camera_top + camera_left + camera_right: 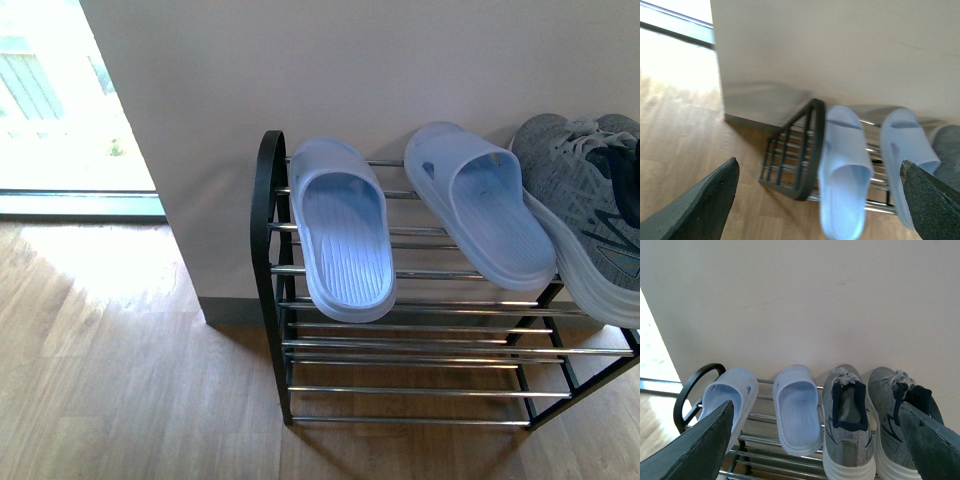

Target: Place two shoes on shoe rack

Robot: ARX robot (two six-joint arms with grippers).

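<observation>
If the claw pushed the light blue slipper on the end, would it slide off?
Probably. The slipper looks smooth, light moulded foam, and its front hangs past the shoe rack's front bar. It rests on thin shiny bars, so a small push might slide or tip it off.

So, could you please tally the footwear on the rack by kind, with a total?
Pale blue rubber slide slippers: 2
Grey knit lace-up sneakers with white soles: 2
Total: 4, all on the top tier of the black metal shoe rack with chrome bars.

Two pale blue slides (343, 240) (482, 200) side by side, wooden floor (120, 370), white wall (300, 70), bright window (50, 100).
</observation>
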